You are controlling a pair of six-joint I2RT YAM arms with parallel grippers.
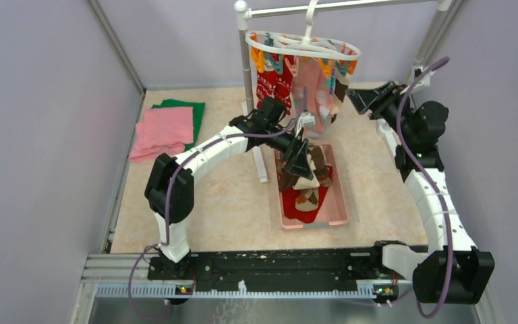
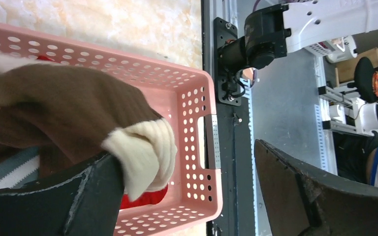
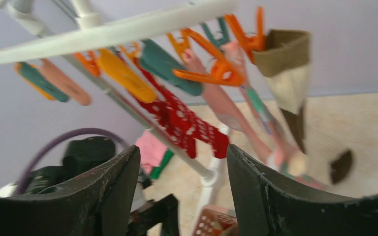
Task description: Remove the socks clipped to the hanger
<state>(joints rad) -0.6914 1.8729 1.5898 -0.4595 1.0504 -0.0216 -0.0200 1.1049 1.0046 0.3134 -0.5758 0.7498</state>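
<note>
Dangling from one hanger [image 3: 113, 30], several socks [image 3: 187, 123].

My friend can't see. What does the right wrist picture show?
A white hanger with orange and teal pegs holds red socks, pink socks and a brown sock. The open black gripper sits below, empty.

At the desk [image 1: 236, 209] centre, the left claw [image 1: 299, 160] hangs over a pink basket [image 1: 342, 202] of socks [image 1: 305, 199]; the right claw [image 1: 353, 98] sits beside the hanger [image 1: 303, 48] at the far edge.
</note>
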